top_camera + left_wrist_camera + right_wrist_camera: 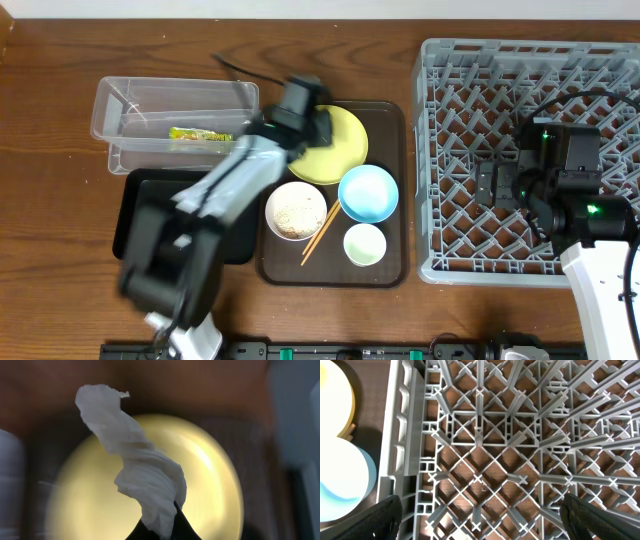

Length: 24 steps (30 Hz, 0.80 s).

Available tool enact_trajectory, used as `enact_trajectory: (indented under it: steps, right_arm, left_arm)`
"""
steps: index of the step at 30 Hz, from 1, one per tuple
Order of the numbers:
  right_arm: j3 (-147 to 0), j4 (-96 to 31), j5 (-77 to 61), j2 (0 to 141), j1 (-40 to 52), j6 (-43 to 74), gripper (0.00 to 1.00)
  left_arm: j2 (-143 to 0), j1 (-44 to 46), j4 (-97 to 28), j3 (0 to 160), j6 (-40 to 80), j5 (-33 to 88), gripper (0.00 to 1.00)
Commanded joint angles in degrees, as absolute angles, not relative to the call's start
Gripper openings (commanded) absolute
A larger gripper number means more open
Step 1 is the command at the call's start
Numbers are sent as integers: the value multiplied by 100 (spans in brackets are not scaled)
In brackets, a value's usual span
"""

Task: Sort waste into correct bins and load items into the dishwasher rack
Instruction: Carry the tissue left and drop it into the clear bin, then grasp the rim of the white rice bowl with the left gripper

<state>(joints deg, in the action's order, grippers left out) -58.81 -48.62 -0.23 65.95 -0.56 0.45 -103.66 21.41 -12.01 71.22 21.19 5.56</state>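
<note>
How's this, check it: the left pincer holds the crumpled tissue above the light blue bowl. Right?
Wrong place. The left pincer holds the crumpled tissue above the yellow plate, not the light blue bowl; the left wrist view shows it.

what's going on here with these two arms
The left gripper pinches a crumpled white tissue over the round yellow plate. The right gripper hangs open and empty over the grey plastic dishwasher rack. A yellow-green snack wrapper lies in the clear plastic tub. The light blue bowl and white bowl are not yet loaded.
</note>
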Motion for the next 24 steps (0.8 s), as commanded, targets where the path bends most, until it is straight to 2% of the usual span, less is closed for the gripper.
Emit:
enact_trajectory:
  steps: [1, 5, 8, 10, 12, 17, 19, 24]
  right_arm:
    - [-6005, -4860, -23, 6587, -36, 99, 99]
    - [-6005, -4851, -23, 6587, -36, 99, 99]
    - [-6005, -4847, -25, 6587, -36, 102, 99]
    - [-6005, -4851, -25, 6587, -36, 102, 99]
    - [-6005, -4858, -25, 6587, -36, 102, 99]
    - [-6005, -4866, -25, 6587, -36, 102, 99]
    - [-6005, -4866, -25, 6587, -36, 102, 99]
    - [-6005, -4864, -25, 6587, -36, 102, 99]
  left_arm:
    - [-9581, 1559, -1323, 7150, 2130, 167, 6]
    - [-9286, 862, -1498, 7150, 2137, 64, 8]
    - [-9334, 471, -1684, 7148, 2139, 64, 29]
    - [-9421, 344, -1846, 7148, 2134, 67, 49]
    - [-9489, 281, -1988, 7148, 2132, 64, 56]
    - [-9325, 281, -2226, 7150, 2134, 119, 55]
    - [-9142, 377, -2464, 7150, 2132, 360, 51]
    - [-8962, 1026, -3494, 7148, 2128, 755, 50]
